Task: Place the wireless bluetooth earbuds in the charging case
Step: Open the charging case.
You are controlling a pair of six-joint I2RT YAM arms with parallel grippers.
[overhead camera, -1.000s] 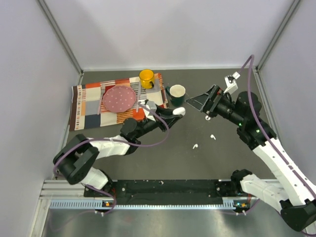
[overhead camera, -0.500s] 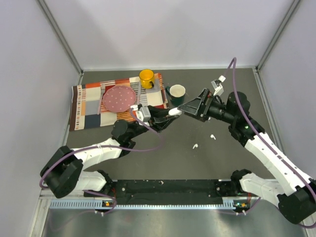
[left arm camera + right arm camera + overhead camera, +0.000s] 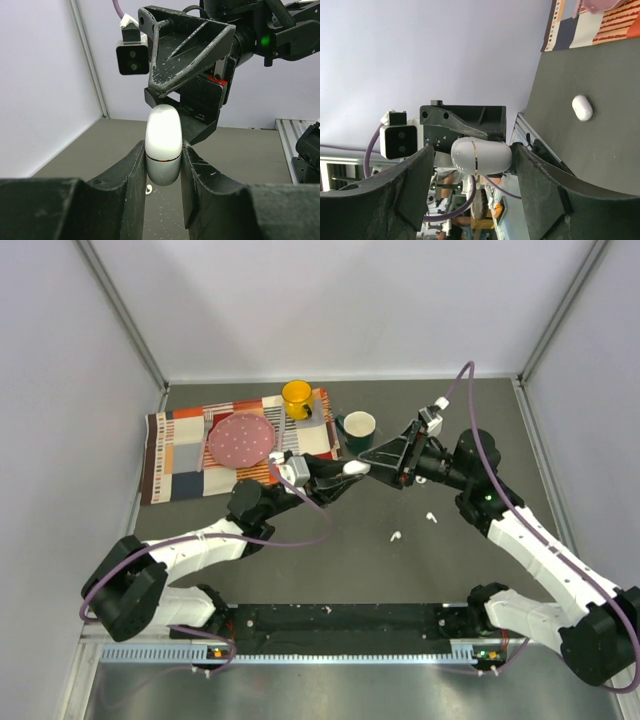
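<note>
– So, where's the charging case (image 3: 163, 142)?
– Off the table (image 3: 330, 570), pinched by the left claw (image 3: 163, 152). The right claw (image 3: 472, 152) stands spread round its free end
– Handling?
– Likely light, stiff and slippery, so grip the broad sides. The earbuds (image 3: 396, 536) lie on the table
</note>
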